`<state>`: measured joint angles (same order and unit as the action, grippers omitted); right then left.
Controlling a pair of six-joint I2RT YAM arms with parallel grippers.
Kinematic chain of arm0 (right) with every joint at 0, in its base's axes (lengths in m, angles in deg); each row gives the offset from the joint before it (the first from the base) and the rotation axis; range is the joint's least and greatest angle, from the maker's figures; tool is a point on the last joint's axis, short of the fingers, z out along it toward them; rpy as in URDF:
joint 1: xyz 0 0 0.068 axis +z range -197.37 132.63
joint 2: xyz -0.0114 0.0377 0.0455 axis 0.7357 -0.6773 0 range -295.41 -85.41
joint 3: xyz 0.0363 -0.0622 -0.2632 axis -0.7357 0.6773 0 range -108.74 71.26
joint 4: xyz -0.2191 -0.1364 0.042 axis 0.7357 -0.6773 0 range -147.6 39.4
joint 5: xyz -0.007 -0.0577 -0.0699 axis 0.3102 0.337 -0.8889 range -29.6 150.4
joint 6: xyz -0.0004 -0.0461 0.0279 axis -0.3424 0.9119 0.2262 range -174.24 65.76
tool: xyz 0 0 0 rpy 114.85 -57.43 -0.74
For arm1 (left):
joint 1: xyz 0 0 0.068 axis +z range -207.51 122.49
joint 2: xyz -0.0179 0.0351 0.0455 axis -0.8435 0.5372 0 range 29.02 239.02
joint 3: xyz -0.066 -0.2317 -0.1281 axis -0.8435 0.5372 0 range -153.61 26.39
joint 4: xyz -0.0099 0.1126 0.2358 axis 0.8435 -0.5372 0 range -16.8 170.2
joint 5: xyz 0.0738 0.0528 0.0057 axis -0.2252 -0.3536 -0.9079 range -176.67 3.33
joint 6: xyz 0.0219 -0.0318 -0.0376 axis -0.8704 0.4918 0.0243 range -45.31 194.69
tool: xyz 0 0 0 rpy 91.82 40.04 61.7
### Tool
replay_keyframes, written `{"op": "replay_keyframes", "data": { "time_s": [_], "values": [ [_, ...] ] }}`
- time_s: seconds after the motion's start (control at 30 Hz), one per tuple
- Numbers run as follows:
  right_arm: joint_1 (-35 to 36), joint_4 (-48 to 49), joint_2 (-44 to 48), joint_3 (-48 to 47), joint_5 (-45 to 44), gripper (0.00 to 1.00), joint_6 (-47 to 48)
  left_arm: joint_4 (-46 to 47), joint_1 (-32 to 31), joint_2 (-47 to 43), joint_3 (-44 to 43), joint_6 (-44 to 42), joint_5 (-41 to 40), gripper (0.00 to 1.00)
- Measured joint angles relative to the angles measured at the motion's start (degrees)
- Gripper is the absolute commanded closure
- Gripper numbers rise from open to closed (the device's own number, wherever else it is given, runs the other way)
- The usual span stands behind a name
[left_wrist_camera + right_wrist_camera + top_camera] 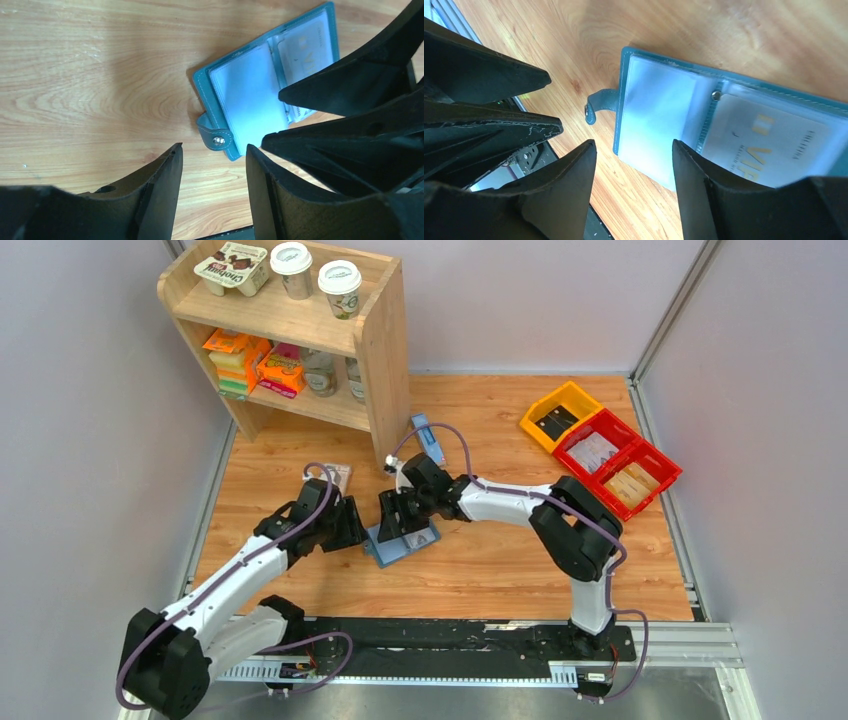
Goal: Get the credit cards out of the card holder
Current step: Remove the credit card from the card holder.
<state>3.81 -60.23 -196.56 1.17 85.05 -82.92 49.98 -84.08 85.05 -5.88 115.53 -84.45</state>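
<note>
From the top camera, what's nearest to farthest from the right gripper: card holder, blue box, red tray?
1. card holder, just below the right gripper.
2. blue box, behind it by the shelf.
3. red tray, far right side.

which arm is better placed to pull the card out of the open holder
Likely right. The right hand is open over the card holder, beside the card; the left hand is out at the snap tab, farther away.

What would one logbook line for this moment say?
card holder: lying open | VIP card: in pocket | left gripper: open, empty, near holder | right gripper: open, empty, above holder
</note>
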Motion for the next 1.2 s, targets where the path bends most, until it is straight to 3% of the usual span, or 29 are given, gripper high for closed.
{"op": "replay_keyframes", "data": {
  "time_s": [0.23,0.57,0.93,1.2],
  "values": [
    [-4.2,0.0,5.9,1.9,-2.9,0.44,1.0,5.0,0.0,-0.5,-0.8,3.0,3.7,0.41],
    [-8.2,-1.6,6.6,4.8,-8.6,0.55,3.3,20.8,-0.6,13.1,-2.2,10.5,13.6,0.53],
    [-8.1,-1.4,5.2,6.2,-8.6,0.66,3.7,32.9,-1.0,20.2,2.0,16.6,14.4,0.53],
    [-8.1,1.1,4.5,8.7,-6.9,0.68,3.0,37.2,-1.0,23.0,5.7,20.0,13.7,0.52]
  ]
}}
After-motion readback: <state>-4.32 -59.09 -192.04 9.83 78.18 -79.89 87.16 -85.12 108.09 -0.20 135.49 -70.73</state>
